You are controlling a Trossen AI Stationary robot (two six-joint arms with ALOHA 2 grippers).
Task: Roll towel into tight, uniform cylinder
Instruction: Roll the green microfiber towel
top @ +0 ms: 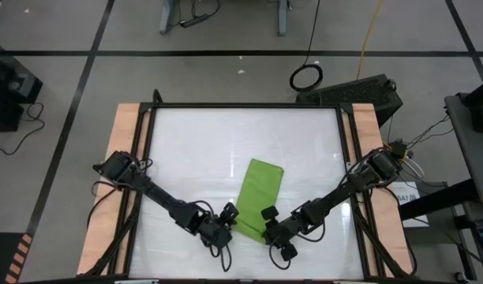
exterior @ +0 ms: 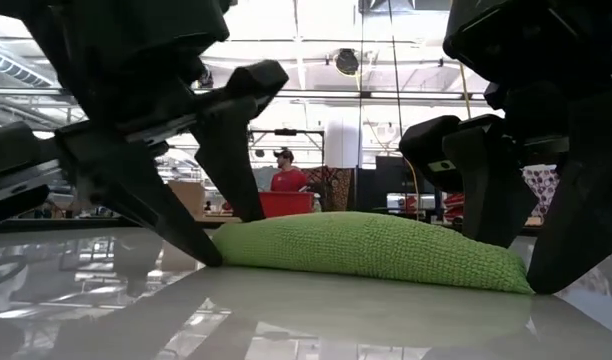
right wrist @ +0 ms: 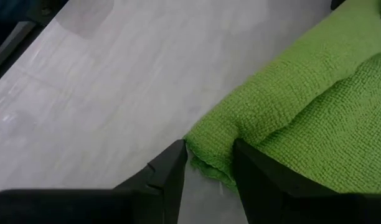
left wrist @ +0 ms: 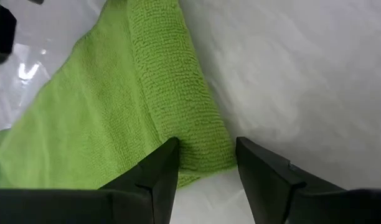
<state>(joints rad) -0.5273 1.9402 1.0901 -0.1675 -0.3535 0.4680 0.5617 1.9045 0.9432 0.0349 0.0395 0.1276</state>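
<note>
The lime-green towel (top: 260,193) lies flat on the white tabletop, long way from near to far. Its near end is turned over into a thick low roll (exterior: 376,245) that rests on the table. My left gripper (top: 226,218) is at the roll's left end and my right gripper (top: 270,226) at its right end. Each has one finger in front of the roll and one behind it, not yet closed on the cloth. Both are down at the table surface. My left gripper, part open, has the left end of the rolled near edge (left wrist: 206,149) between its two fingers, which come slanting down from the near left and lie across the roll. Several layers fill the gap. The roll rests on the table. My right gripper, part open, has the right end of the rolled near edge (right wrist: 210,152) between its two fingers, which come slanting down from the near right and lie across the roll. A folded corner of several layers sits between them. The cloth rests on the table.
The white tabletop (top: 194,150) has bare room to the left, right and far side of the towel. Dark frame rails and wooden side strips (top: 123,150) border it. A person in red (exterior: 286,172) stands far off in the room behind.
</note>
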